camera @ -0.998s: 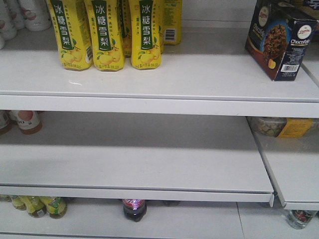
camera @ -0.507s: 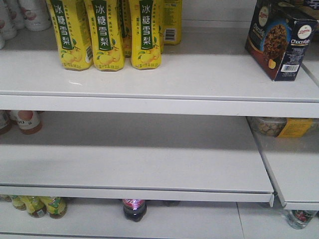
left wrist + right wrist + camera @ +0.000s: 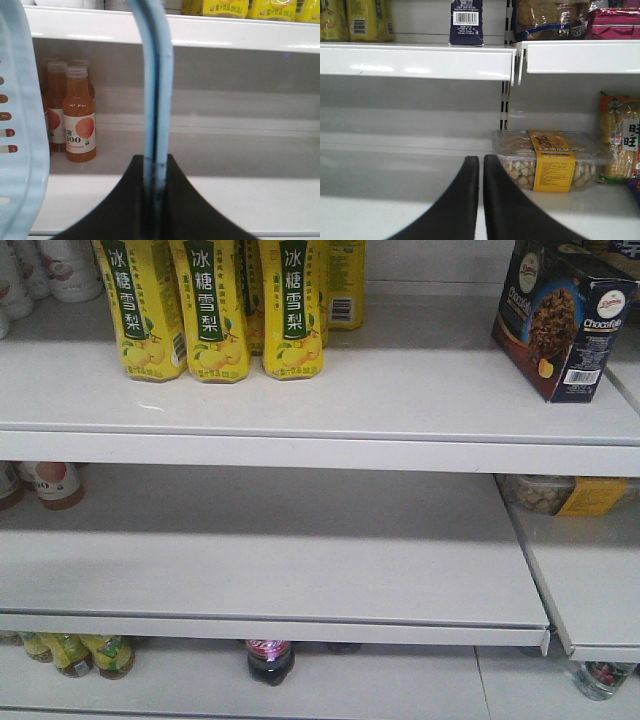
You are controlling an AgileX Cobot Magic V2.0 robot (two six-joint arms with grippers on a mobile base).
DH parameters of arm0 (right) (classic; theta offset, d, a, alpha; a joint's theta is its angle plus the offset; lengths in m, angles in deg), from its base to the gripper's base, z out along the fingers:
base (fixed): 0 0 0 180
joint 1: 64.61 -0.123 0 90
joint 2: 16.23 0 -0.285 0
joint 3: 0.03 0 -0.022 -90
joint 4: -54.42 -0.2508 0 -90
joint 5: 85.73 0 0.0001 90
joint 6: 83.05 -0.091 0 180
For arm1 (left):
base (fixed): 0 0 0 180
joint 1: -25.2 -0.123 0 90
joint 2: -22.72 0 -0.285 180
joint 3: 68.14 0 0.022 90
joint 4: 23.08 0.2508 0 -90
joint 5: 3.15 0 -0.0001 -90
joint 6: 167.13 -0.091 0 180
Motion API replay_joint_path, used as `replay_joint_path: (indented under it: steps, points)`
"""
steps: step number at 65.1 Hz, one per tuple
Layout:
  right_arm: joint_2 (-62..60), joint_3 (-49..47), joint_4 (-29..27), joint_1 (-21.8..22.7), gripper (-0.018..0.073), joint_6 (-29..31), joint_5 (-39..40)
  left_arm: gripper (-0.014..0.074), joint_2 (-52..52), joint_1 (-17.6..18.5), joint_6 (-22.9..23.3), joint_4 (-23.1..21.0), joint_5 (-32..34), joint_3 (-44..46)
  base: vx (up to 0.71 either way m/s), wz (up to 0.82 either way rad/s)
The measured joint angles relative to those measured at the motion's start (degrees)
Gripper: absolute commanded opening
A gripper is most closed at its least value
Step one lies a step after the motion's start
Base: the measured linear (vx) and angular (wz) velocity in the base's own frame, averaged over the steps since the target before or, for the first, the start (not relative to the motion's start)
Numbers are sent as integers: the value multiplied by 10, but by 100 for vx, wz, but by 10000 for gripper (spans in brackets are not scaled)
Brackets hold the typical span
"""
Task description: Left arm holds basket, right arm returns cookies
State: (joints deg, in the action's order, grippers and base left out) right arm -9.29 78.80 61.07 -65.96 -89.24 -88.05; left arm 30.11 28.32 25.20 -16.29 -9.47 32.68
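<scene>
The cookies [image 3: 562, 315], a dark navy "Chocofello" box, stand upright on the upper shelf at the far right. The right wrist view shows their barcode side [image 3: 466, 22] on the shelf above. My right gripper [image 3: 481, 162] is shut with nothing between its fingers, low in front of the middle shelf and well below the box. In the left wrist view my left gripper [image 3: 154, 165] is shut on the basket's two light blue handles [image 3: 156, 75]. The basket's slotted wall [image 3: 20, 125] fills the left edge of that view. Neither arm shows in the front view.
Yellow pear-drink bottles [image 3: 210, 310] stand at the upper shelf's left. A clear tub with a yellow label [image 3: 550, 160] sits on the middle shelf right of my right gripper, past a shelf upright [image 3: 506, 105]. Orange juice bottles [image 3: 79, 120] stand beside the basket.
</scene>
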Motion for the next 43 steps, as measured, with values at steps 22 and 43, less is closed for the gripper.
replay_joint_path:
  steps: [22,43]
  points:
    - [0,0,0,0,-6,0,0,3,0,0,0,0,0,0,0,0]
    - [0,0,0,0,-6,0,0,3,0,0,0,0,0,0,0,0]
